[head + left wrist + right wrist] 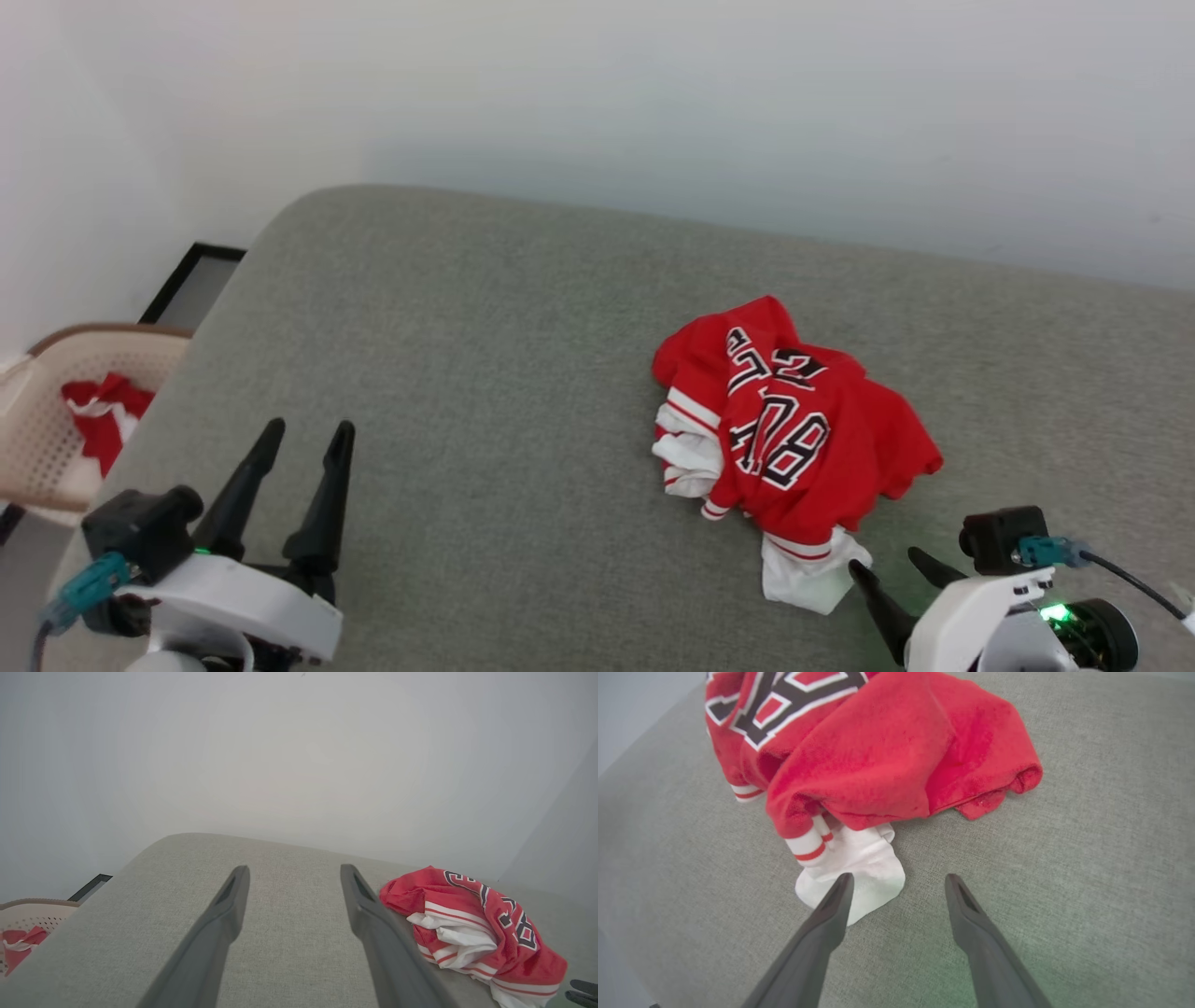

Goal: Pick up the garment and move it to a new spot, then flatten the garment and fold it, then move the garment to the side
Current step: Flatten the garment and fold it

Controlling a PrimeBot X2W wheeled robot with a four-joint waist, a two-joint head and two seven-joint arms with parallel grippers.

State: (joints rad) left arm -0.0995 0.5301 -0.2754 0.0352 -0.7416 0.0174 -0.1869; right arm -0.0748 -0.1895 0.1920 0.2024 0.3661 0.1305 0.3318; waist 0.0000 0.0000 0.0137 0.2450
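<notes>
Two tools in shot, both spread wide with nothing between the fingers.

Far left, off the edge of the tabletop (485, 373), there's a pale perforated basket (103, 336) with some red and white cloth (98, 411) sitting in it. Next along is the left tool (309, 427), low in the head view over bare grey fabric and well apart from anything. Its own wrist cam shows the left tool (294, 868) with its fingers splayed over that grey surface, a plain pale wall (299, 751) behind it and the garment (476, 924) off to the right.

Right of centre, the garment (794, 420) lies in a crumpled heap on the tabletop. It's mostly red, the black white-outlined lettering is bunched up on top, and the striped white sleeves poke out on the left and near sides.

The right tool (885, 560) is at the lower right, just beside the near white sleeve (803, 579). In the right wrist view the right tool (899, 876) has one fingertip at the edge of that sleeve (868, 863) and the other over bare fabric. Can't tell if it's actually touching. The garment (887, 756) is heaped right ahead of it.
</notes>
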